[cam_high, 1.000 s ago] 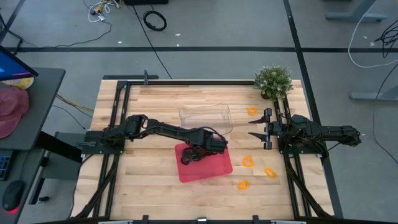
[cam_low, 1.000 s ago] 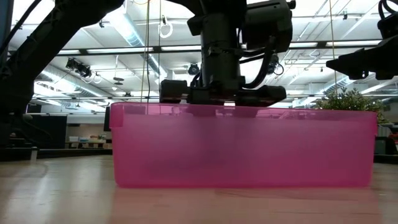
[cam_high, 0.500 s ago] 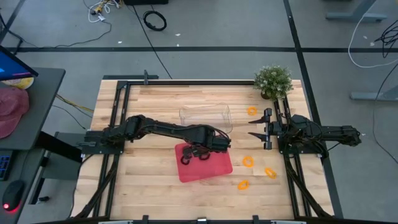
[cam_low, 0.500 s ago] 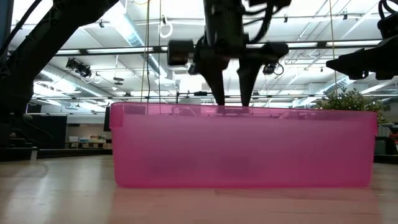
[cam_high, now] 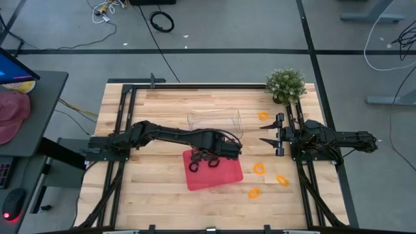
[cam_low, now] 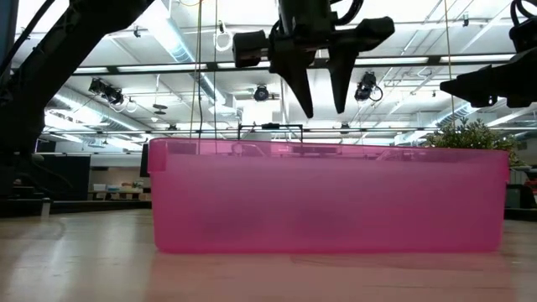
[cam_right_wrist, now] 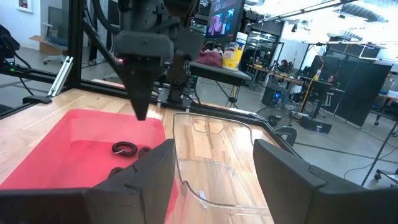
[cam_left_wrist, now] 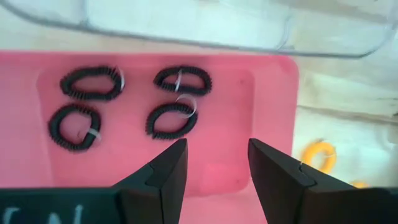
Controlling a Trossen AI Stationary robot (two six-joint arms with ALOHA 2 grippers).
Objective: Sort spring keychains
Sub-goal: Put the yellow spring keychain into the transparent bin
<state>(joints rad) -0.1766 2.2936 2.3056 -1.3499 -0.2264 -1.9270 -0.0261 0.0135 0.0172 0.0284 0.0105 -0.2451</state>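
Several black spring keychains (cam_left_wrist: 171, 119) lie flat on the floor of the red tray (cam_left_wrist: 249, 168), which stands near the table's middle (cam_high: 224, 175). Several orange spring keychains (cam_high: 259, 168) lie on the wood to the right of the tray, and one (cam_high: 262, 116) lies farther back. My left gripper (cam_left_wrist: 216, 149) hangs open above the tray (cam_low: 327, 197), pointing steeply down, with nothing between its fingers (cam_low: 319, 92). My right gripper (cam_high: 270, 134) waits open at the table's right side, pointing level toward the tray (cam_right_wrist: 214, 162).
A clear plastic container (cam_high: 214, 122) stands just behind the red tray. A small potted plant (cam_high: 286, 84) sits at the far right corner. Bare wood lies at the near left and far left of the table.
My left gripper has risen from inside the red tray to well above its rim and has tipped a little. The black keychains have stayed on the tray floor.
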